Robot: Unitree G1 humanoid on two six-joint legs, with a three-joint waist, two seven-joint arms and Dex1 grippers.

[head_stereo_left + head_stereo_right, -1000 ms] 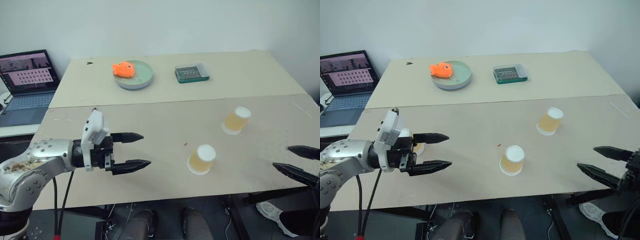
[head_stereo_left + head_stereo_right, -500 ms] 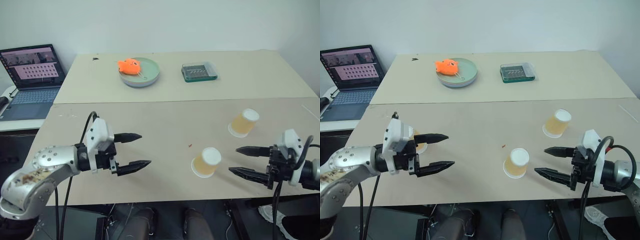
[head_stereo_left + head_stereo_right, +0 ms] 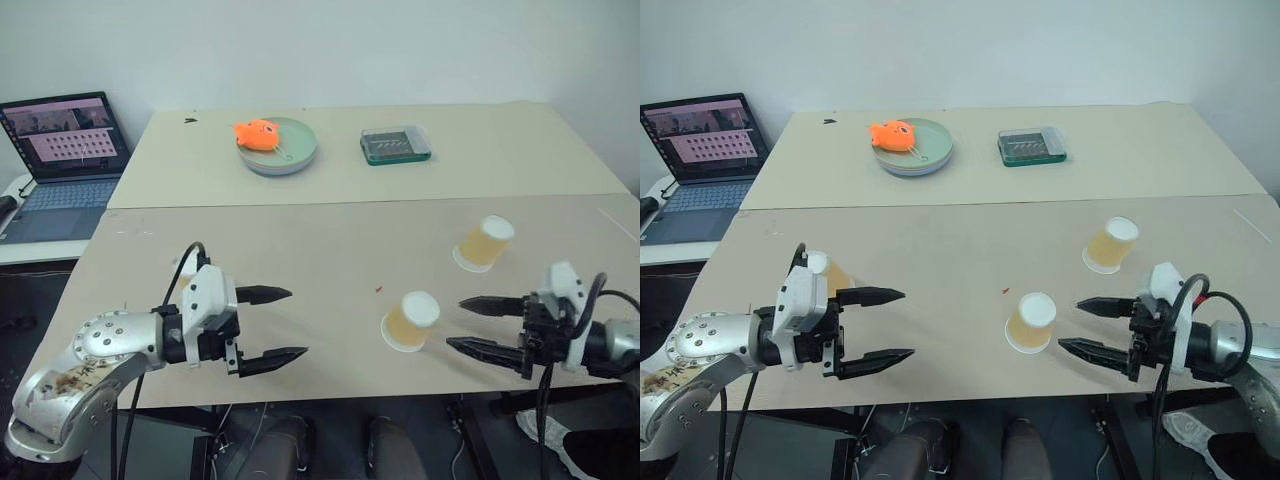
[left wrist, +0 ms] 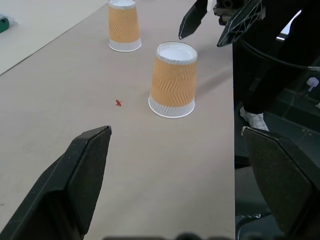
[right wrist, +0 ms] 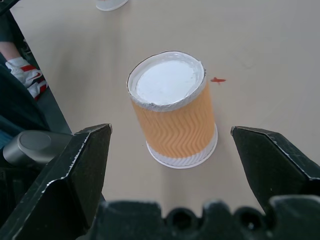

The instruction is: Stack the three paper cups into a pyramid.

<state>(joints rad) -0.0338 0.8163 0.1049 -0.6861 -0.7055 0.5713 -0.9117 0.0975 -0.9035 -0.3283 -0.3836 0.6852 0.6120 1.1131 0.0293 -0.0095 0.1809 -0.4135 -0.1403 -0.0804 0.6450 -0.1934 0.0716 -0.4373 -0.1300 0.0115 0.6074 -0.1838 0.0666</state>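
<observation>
Tabletop (image 3: pixel 940 250) | three paper cups (image 3: pixel 1031 322) upside-down, apart, unstacked | right gripper (image 3: pixel 1081 326) at cup's 3 o'clock, left gripper (image 3: pixel 885 325) both spread, empty | pyramid unstarted

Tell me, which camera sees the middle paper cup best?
The right wrist view: the middle paper cup stands upside down, close between that gripper's open fingers. The left wrist view shows it farther off. Both eye views show it small, from above, on the table.

The paper cups (image 5: pixel 172 120) are coloured tan-orange with a zigzag relief, their rims and bases white. A small red mark (image 5: pixel 218 80) is seen on the beige table (image 3: pixel 330 250).
</observation>
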